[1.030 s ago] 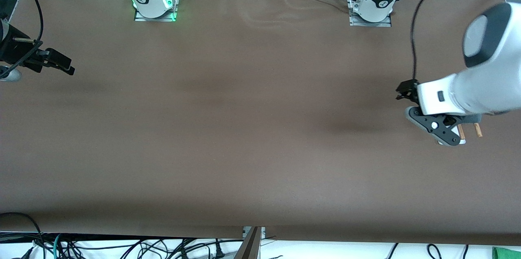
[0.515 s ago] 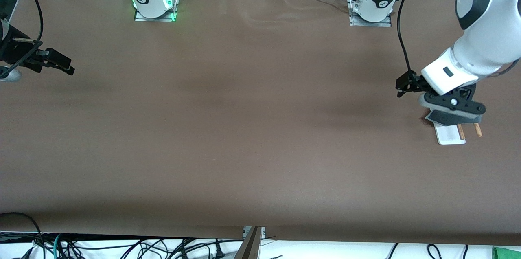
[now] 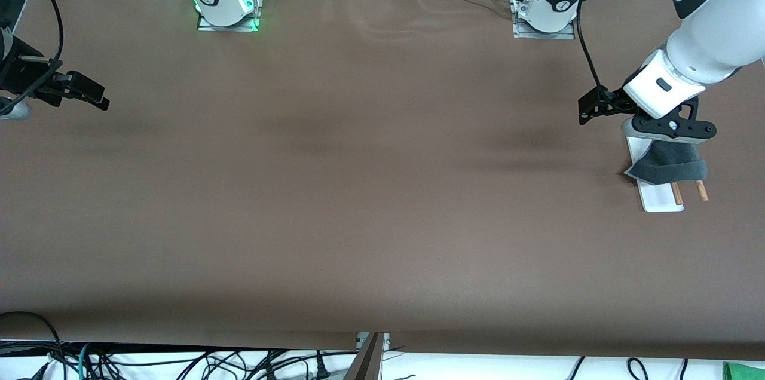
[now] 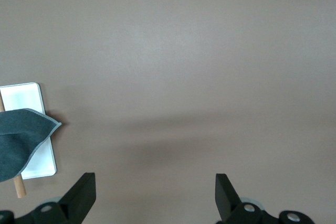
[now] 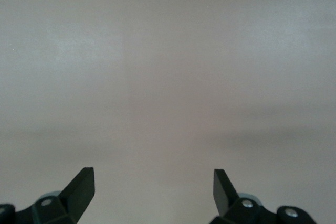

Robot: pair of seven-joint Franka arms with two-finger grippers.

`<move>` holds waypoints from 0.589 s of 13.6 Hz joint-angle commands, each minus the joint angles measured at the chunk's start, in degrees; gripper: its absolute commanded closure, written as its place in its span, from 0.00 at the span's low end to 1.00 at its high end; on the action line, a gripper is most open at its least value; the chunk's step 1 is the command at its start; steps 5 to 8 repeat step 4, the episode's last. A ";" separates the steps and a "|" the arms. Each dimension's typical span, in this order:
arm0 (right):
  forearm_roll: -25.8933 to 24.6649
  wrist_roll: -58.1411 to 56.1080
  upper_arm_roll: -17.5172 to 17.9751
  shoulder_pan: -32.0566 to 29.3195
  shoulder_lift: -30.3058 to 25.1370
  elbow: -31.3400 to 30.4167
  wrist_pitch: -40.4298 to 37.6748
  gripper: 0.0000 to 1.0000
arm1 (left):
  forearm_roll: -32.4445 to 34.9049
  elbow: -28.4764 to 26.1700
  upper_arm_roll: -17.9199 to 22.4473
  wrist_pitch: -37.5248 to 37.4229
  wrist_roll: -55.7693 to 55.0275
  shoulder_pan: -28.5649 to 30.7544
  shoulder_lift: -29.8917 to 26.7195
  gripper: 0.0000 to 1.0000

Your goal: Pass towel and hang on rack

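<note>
the towel (image 3: pixel 668 166) hangs draped over my rack (image 3: pixel 659 197) at the left arm's end of the table (image 3: pixel 358 189), and my left gripper (image 3: pixel 669 129) hovers high above the table, off to the side of the rack's end that lies farther from the front camera. nothing is between its fingers (image 4: pixel 80 196); they stand wide apart, and in the left wrist view only bare tabletop shows between them, with the towel off to one side.

the rack stands close to the table's end on the left arm's side, while toward the right arm the brown surface runs wide and bare. its white base and two wooden rods (image 3: pixel 689 191) run lengthwise from farther to nearer the front camera, the rod tips poking out from under the cloth on the nearer side. the towel lies across the rods, one pointed corner (image 4: pixel 52 125) reaching past the base's edge toward the right arm's end.

my right gripper (image 3: pixel 89 93) waits over the table's edge at the right arm's end, fingers (image 5: pixel 80 188) spread and empty.
</note>
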 commanded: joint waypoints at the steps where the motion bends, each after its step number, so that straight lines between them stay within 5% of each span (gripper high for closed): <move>1: -0.17 -0.39 0.70 -0.97 0.34 1.00 -0.32 0.00 | -0.80 -1.31 0.03 1.05 -0.35 0.50 -0.97 0.00; 8: -0.17 -0.39 0.70 -0.97 0.34 1.00 -0.32 0.00 | -0.01 -1.22 0.47 0.87 -0.26 0.41 -1.32 0.00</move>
